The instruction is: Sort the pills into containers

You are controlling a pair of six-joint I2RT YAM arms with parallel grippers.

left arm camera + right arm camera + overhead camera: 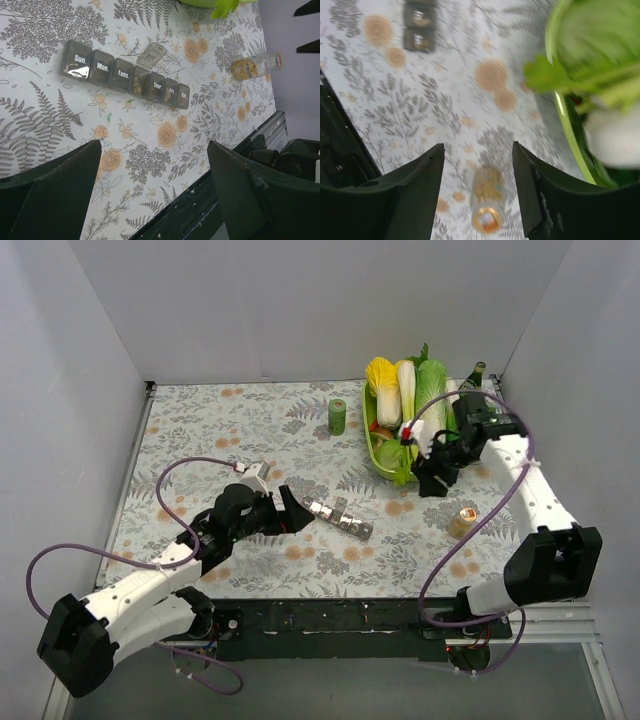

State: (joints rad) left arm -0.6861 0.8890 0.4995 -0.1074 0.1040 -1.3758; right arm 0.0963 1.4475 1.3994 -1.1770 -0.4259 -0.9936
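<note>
- Floral-print tablecloth (200, 430) covers the table; grey seven-day pill-box strip (125, 75) lies mid-table, Wed. lid up, other lids down.
- Left gripper (152, 145): fingers spread wide, empty, near strip's end.
- Right gripper (477, 146): spread too, over small clear pill bottle (487, 205) standing upright by green veg tray (565, 125).
- Risk: round bottle prob. tips if pinched off-centre; a nudge could shift the strip.

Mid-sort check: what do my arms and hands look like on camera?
Both match: left arm and right arm have white links, black joints, a looping purple cable each. Left hand and right hand are black with broad wedge-shaped fingers.
</note>
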